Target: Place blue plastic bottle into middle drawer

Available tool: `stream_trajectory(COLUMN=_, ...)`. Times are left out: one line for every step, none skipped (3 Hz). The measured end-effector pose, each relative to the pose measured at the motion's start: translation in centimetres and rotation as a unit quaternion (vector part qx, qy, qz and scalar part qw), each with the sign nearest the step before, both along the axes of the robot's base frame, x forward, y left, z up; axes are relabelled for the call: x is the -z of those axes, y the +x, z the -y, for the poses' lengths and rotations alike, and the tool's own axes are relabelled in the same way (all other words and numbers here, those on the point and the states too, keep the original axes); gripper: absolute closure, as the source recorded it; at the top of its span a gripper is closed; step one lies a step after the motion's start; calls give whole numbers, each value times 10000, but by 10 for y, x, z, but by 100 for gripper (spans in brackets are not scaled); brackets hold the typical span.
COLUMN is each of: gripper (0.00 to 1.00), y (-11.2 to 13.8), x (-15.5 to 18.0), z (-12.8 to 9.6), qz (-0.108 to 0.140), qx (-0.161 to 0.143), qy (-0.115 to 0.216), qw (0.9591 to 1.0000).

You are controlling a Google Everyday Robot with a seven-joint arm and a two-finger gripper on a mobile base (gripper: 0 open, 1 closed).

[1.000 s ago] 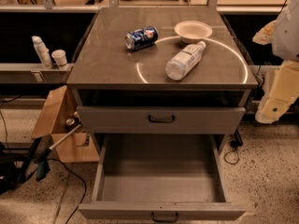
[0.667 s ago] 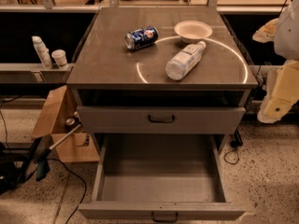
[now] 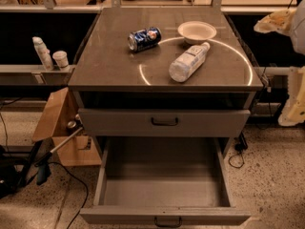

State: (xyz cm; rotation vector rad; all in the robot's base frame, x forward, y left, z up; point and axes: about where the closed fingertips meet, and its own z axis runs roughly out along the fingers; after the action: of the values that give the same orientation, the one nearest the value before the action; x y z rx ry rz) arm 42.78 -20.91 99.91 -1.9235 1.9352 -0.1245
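Observation:
The blue plastic bottle (image 3: 188, 61), clear with a pale label and white cap, lies on its side on the cabinet top (image 3: 109, 61), cap pointing to the back right. The middle drawer (image 3: 164, 190) is pulled fully open below and is empty, its black handle (image 3: 167, 221) at the front. The grey handled drawer (image 3: 164, 122) above it is closed. My gripper (image 3: 274, 22) shows as a pale shape at the upper right edge, right of the cabinet top and apart from the bottle, holding nothing that I can see.
A blue soda can (image 3: 144, 38) lies on its side at the back of the top, and a white bowl (image 3: 197, 31) stands behind the bottle. A pale arm link (image 3: 294, 99) hangs at the right edge. A cardboard box (image 3: 59, 128) and cables lie on the floor at left.
The pale arm link at the right edge has drifted slightly to the right. The bottle, can, bowl and drawers have not moved.

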Motion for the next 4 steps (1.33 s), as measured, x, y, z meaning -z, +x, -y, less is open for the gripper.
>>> stream_trajectory(gripper=0, y=3, x=1, z=-8, qz=340, qx=-867, qy=-160, qw=9955)
stream_trajectory(gripper=0, y=12, x=8, z=-13, qz=476, qx=-1183, qy=-250, qw=9915)
stream_trajectory(gripper=0, y=12, x=8, z=-13, qz=476, qx=-1183, qy=-248, qw=9915)
stream_trajectory(gripper=0, y=13, x=8, z=-11, qz=508, qx=-1192, qy=-178, qw=9914)
